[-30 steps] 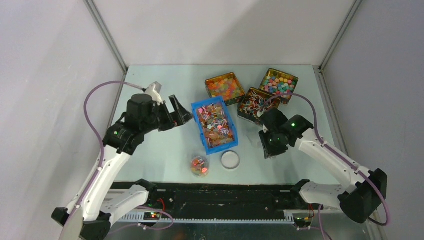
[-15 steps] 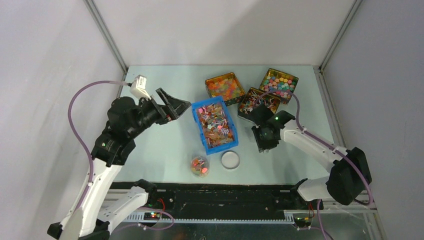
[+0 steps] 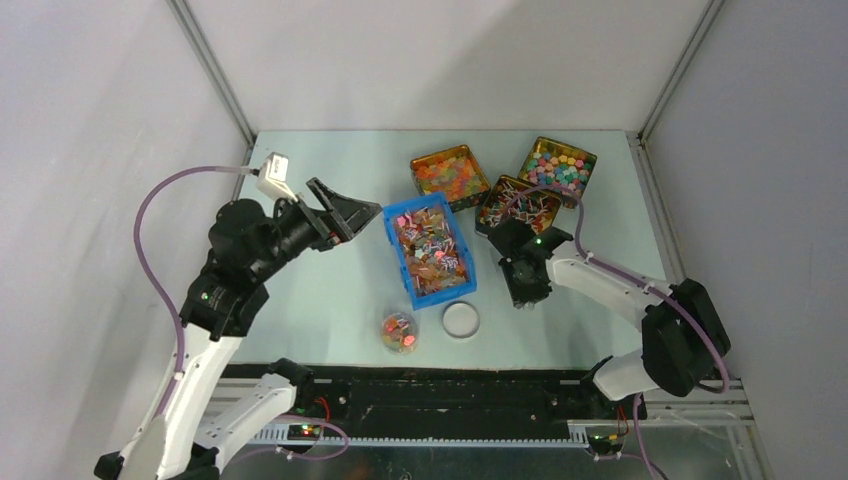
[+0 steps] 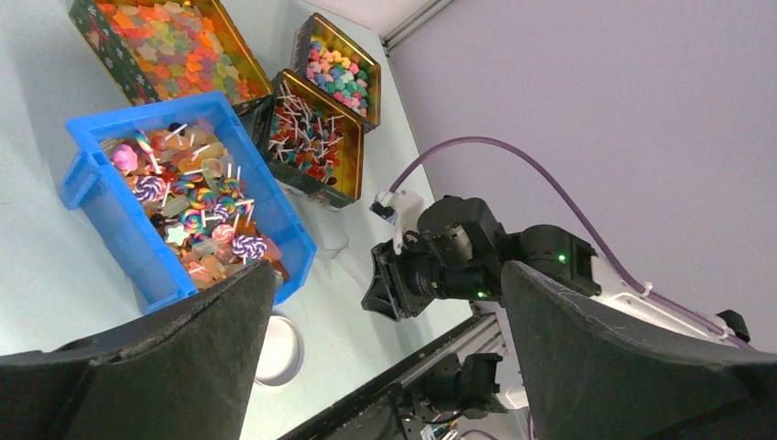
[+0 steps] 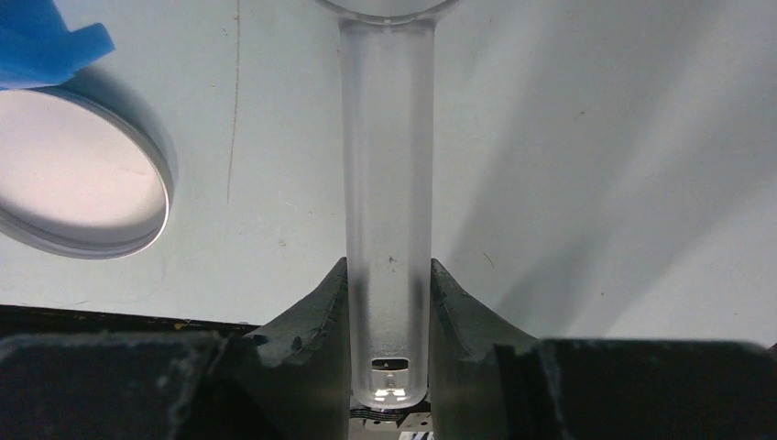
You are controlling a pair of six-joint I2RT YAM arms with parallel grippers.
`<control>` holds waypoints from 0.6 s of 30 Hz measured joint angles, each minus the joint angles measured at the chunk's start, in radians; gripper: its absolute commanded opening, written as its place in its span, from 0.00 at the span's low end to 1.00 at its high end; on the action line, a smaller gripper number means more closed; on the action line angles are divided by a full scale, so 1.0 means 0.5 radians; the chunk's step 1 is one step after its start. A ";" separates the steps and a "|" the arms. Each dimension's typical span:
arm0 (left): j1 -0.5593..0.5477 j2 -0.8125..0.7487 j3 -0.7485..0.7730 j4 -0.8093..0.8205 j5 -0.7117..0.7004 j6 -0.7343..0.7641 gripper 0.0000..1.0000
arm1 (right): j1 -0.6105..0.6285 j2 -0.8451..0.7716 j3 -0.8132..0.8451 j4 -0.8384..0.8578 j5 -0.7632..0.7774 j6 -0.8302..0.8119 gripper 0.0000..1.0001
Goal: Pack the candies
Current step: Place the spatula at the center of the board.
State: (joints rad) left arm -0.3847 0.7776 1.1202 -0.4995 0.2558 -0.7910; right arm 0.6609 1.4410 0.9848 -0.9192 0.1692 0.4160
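The top view hangs above and behind the 2 arm bases, facing down and forward, far enough to take in the whole worktop (image 3: 330,290). The left wrist view is raised and tilted, looking between the wide-set fingers of the left pincer (image 4: 385,284) across the blue bin (image 4: 119,247) toward the right arm (image 4: 458,266). The right wrist view sits very close to the worktop, facing down along the clear handle (image 5: 385,137) in the right pincer (image 5: 387,275). All 3 views share the white lid (image 5: 73,174) and the bin.
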 measured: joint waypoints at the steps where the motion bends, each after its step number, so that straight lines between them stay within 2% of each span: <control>1: 0.000 0.000 -0.002 0.002 0.006 -0.006 1.00 | 0.005 0.013 -0.008 0.005 0.004 0.002 0.22; 10: 0.003 -0.005 -0.027 0.014 0.024 -0.013 1.00 | 0.019 0.049 -0.082 0.017 0.005 0.026 0.55; 18: 0.010 -0.024 -0.027 0.014 0.025 -0.013 1.00 | 0.024 0.050 -0.087 0.011 -0.016 0.039 0.72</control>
State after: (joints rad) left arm -0.3798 0.7654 1.1069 -0.4927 0.2684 -0.7975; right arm 0.6731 1.4658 0.9413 -0.9138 0.1612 0.4355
